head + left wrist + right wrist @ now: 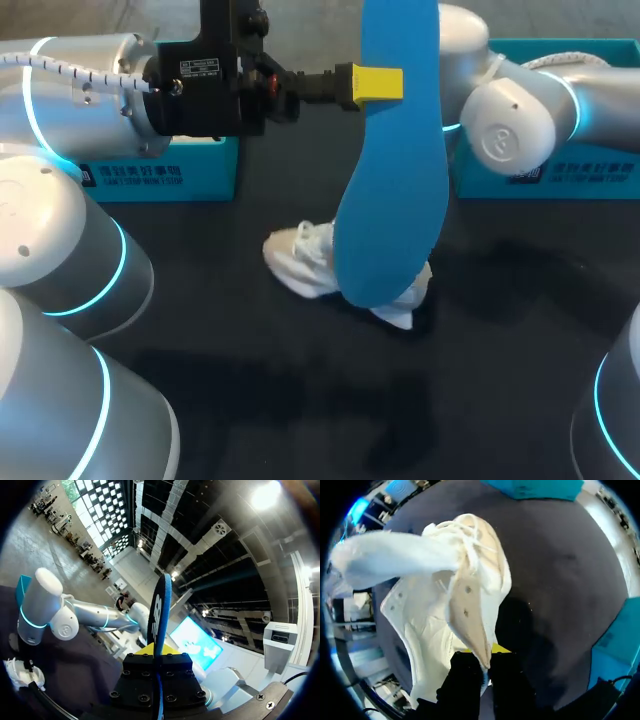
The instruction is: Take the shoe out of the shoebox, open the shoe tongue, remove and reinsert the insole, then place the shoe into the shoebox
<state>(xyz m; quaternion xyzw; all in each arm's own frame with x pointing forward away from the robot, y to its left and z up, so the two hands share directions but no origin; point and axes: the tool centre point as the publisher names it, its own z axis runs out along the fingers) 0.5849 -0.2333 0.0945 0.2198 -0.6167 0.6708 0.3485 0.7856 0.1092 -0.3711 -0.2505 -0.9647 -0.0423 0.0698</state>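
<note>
Blue and slightly curved, the insole (390, 180) is out of the shoe and held upright above the middle of the table (500, 300). Its lower end covers part of the white shoe (300, 260) in the head view. The shoe sits on the dark table top near its centre, well inside the edges. One teal box (160, 170) stands toward the far left corner and a second teal box (560, 170) toward the far right corner.

The left arm (90, 80) stretches level across the far side of the table. The left gripper (375, 85) is clamped on the insole near its upper end. In the left wrist view the insole (161, 605) stands edge-on straight out of that gripper (159, 652), pinched between the yellow tips.

The right arm (510, 115) comes in from the far right and drops behind the insole, which hides its gripper in the head view. The right wrist view shows the shoe (445, 605) lying open, with loose laces and its white tongue (385, 555) pulled out and away. The right gripper (487, 652) is closed on a beige-lined flap (467, 620) of the shoe's upper. In the left wrist view the right arm (40, 605) reaches down to the shoe (17, 677) on the table.
</note>
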